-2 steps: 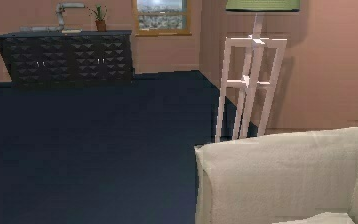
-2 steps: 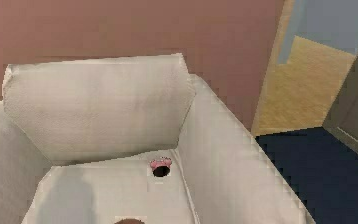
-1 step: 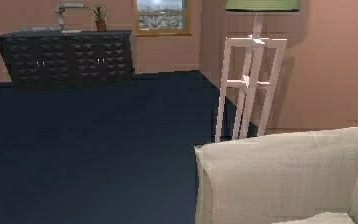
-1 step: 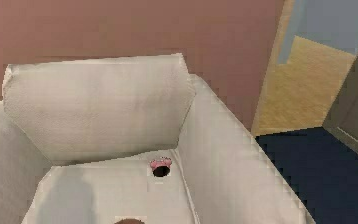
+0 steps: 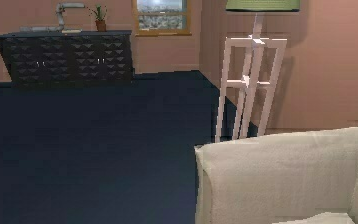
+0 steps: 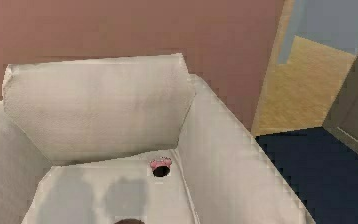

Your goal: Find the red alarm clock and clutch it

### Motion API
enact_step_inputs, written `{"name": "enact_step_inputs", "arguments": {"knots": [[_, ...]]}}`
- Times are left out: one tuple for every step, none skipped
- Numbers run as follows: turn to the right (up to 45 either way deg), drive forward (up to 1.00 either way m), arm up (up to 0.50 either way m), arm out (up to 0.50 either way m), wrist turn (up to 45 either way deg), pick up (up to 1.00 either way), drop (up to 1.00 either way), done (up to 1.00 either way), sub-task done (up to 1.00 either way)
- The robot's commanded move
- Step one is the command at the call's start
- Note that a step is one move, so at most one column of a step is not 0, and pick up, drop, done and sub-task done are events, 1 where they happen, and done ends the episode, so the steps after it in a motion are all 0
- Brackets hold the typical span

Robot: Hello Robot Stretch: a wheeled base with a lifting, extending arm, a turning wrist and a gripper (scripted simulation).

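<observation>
Red alarm clock (image 6: 162, 166) on white armchair (image 6: 97, 110), pink wall (image 6: 107, 30), blue floor (image 6: 317, 170), end effector state unclear.

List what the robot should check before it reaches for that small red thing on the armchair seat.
1. Target located: ok, a small red round thing lies on the armchair seat.
2. It is the alarm clock: cannot tell, too small to make out.
3. Nothing lying on top of it: ok.
4. Room around it: not ok, it sits close by the chair's side arm, near the back corner.
5. Free floor ahead: ok, bare dark blue carpet.
6. Space from the floor lamp: ok, it stands apart, beyond the chair.
</observation>
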Motion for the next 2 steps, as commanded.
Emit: {"name": "enact_step_inputs", "arguments": {"knots": [[0.0, 0.00, 0.00, 0.40, 0.0, 0.00, 0.00, 0.00, 0.00], [0.0, 0.00, 0.00, 0.00, 45.0, 0.00, 0.00, 0.00, 0.00]]}}
